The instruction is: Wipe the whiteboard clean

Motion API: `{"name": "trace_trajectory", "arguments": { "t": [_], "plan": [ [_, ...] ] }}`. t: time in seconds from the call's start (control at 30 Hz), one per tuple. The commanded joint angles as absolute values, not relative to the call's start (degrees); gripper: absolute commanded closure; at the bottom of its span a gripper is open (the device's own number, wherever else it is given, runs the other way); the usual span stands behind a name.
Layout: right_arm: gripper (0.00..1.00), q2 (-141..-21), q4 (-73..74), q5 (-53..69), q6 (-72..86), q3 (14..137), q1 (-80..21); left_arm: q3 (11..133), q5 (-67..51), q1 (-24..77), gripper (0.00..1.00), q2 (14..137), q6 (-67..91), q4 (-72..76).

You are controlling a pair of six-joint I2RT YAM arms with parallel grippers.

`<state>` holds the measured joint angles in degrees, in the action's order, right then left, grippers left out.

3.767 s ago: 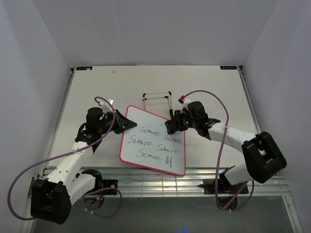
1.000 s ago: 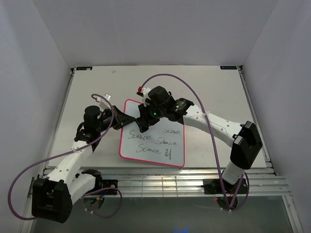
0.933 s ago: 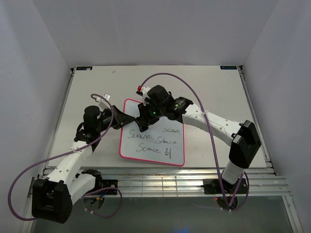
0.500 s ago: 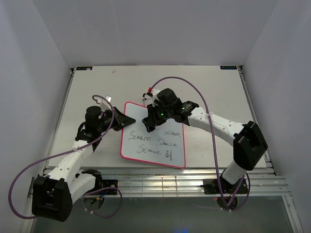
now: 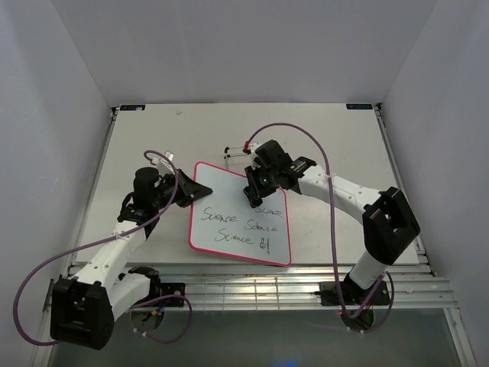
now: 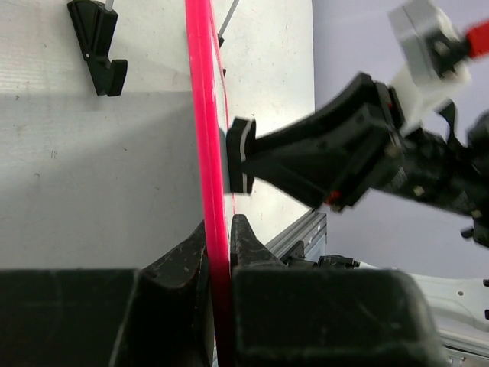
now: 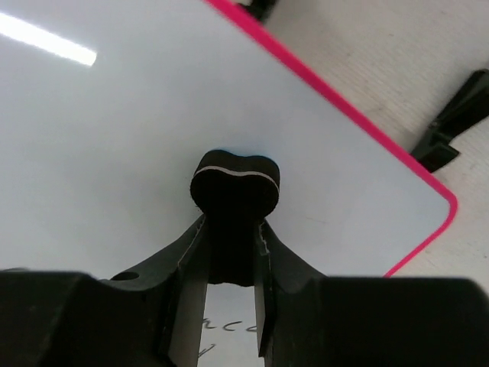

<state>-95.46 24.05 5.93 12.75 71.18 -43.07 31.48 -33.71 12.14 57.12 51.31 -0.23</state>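
1. Top external: left arm stretches forward, left end effector (image 5: 186, 193) pinching the whiteboard (image 5: 229, 222) by its left frame edge.
2. Whiteboard lies mid-worktop (image 5: 336, 138).
3. Right arm arcs leftward, right end effector (image 5: 254, 200) clamping a black eraser (image 7: 233, 183) against the board.

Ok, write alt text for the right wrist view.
The right gripper is shut on a small black eraser held against the face of the whiteboard. Its pink frame runs diagonally across the upper right, with the pale table beyond.
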Motion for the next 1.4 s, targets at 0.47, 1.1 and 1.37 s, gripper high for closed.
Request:
{"name": "trace_trajectory", "arguments": {
  "t": [0.47,1.1,1.37],
  "plan": [
    [0.9,-87.7,8.2,12.0,24.4,66.4,-64.0,31.5,-35.4,13.9,1.0,53.3,51.5,12.7],
    [0.9,-97.0,26.2,-17.6,23.7,77.3,-65.5,31.5,-35.9,14.2,1.0,53.6,52.6,13.0],
    [0.91,-95.7,32.2,-21.8,24.7,73.2,-58.5,31.6,-37.3,14.4,1.0,53.3,52.2,13.0]
  ]
}}
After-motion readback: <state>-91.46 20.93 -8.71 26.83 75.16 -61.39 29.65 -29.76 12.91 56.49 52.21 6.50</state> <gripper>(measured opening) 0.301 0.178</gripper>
